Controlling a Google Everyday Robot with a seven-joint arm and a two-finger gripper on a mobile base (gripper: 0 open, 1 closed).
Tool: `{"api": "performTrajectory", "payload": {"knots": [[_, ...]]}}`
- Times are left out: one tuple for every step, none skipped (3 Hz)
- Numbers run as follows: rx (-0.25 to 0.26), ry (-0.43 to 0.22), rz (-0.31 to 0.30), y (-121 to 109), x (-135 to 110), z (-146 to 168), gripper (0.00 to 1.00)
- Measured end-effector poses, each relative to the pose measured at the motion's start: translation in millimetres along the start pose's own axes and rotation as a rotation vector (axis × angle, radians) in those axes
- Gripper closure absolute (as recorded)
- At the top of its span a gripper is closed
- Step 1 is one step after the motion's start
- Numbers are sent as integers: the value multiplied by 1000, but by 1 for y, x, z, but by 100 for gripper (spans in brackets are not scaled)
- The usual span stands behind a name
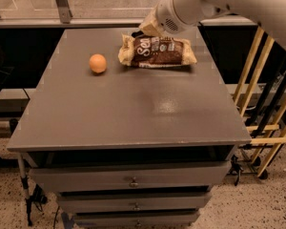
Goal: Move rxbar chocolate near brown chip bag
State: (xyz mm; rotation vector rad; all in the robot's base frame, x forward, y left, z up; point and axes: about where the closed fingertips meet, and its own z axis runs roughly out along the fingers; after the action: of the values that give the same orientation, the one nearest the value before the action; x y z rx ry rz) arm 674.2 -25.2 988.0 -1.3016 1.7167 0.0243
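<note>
The brown chip bag (157,52) lies flat at the far middle of the table, with big white lettering and tan ends. My gripper (143,31) hangs at the end of the white arm (190,4), just behind the bag's far left corner, well above the table. A small dark shape (135,34) shows under the gripper behind the bag; I cannot tell whether it is the rxbar chocolate. No other sign of the bar shows.
A round orange fruit (97,63) sits left of the bag. The grey table (133,113) has drawers below. A glass wall runs behind its far edge. Wooden frames (267,128) stand to the right.
</note>
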Motion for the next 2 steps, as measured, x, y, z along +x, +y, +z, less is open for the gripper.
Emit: {"api": "performTrajectory", "payload": {"knots": [[-2,-2,-2,1,-1,1,82],[-4,-3,-3,2,-3,2,59]]}}
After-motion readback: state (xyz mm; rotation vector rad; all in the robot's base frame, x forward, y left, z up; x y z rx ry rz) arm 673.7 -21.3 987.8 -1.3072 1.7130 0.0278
